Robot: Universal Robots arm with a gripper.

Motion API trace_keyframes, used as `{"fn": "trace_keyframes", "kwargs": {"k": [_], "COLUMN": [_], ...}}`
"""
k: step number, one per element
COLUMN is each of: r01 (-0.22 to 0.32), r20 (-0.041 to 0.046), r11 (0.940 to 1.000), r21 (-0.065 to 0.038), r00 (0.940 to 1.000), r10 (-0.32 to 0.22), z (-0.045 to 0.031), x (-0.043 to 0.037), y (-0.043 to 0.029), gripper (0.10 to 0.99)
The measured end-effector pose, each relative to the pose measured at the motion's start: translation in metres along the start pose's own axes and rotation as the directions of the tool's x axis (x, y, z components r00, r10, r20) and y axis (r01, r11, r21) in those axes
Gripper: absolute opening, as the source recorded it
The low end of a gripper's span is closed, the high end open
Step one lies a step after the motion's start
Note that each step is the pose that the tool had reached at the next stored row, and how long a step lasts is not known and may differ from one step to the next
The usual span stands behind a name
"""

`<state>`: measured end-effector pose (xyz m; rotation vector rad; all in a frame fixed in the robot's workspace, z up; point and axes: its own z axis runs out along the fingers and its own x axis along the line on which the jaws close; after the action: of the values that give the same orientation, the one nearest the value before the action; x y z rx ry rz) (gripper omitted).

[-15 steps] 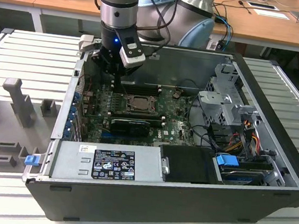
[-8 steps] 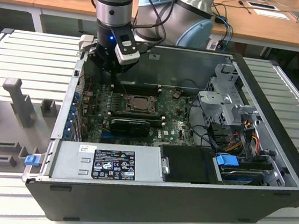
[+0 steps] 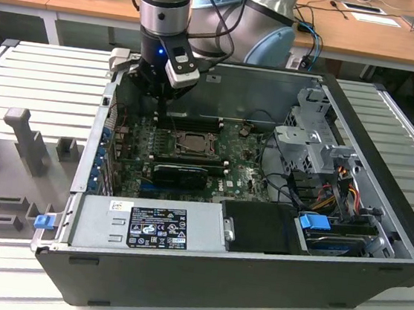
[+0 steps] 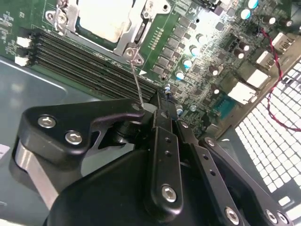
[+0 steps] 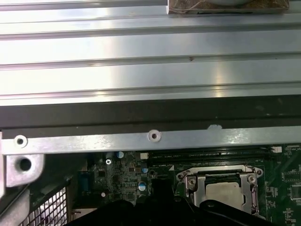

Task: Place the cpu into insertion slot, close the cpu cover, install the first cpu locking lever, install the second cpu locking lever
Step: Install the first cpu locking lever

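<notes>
The cpu [image 4: 101,19] lies silver face up in the insertion slot [image 3: 193,142] on the green board. The cpu cover [image 4: 141,29] is down over it, its frame around the chip; in the first wrist view the cpu [image 5: 225,190] shows through the cover [image 5: 195,181]. A thin wire locking lever [image 4: 136,82] rises from the socket's corner up to my fingertips. My gripper [image 4: 149,107] looks shut at the lever's end. In the exterior view my gripper [image 3: 160,105] hangs inside the case, just toward that view's left of the socket.
Long black memory slots [image 4: 84,61] run beside the socket. A black expansion card [image 3: 180,173] lies in front of it, then the power supply [image 3: 146,227]. A drive cage [image 3: 320,145] and cables fill the exterior view's right. The case wall [image 5: 150,136] is close behind.
</notes>
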<state>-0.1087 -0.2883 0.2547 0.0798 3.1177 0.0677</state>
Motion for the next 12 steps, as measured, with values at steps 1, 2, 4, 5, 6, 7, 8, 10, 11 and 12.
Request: {"fn": "trace_keyframes", "kwargs": {"k": [1, 2, 4, 5, 6, 7, 8, 10, 11, 12], "r01": [0.000, 0.000, 0.000, 0.000, 0.000, 0.000, 0.000, 0.000, 0.000, 0.000], "r20": [0.0000, 0.0001, 0.0001, 0.0001, 0.0000, 0.0001, 0.0001, -0.0002, -0.0002, -0.0003], "r11": [1.0000, 1.0000, 1.0000, 1.0000, 1.0000, 1.0000, 1.0000, 1.0000, 1.0000, 1.0000], "r21": [0.000, 0.000, 0.000, 0.000, 0.000, 0.000, 0.000, 0.000, 0.000, 0.000], "r00": [1.0000, 1.0000, 1.0000, 1.0000, 1.0000, 1.0000, 1.0000, 1.0000, 1.0000, 1.0000], "r10": [0.000, 0.000, 0.000, 0.000, 0.000, 0.000, 0.000, 0.000, 0.000, 0.000], "z": [0.0000, 0.0001, 0.0003, 0.0004, 0.0005, 0.0006, 0.0007, 0.0013, 0.0019, 0.0027], "x": [-0.0004, -0.0010, -0.0021, -0.0027, -0.0035, -0.0056, -0.0088, -0.0249, -0.0339, -0.0402], "y": [0.0000, 0.0001, 0.0002, 0.0002, 0.0002, 0.0003, 0.0005, 0.0013, 0.0017, 0.0020], "gripper": [0.106, 0.106, 0.106, 0.106, 0.106, 0.106, 0.106, 0.106, 0.106, 0.106]}}
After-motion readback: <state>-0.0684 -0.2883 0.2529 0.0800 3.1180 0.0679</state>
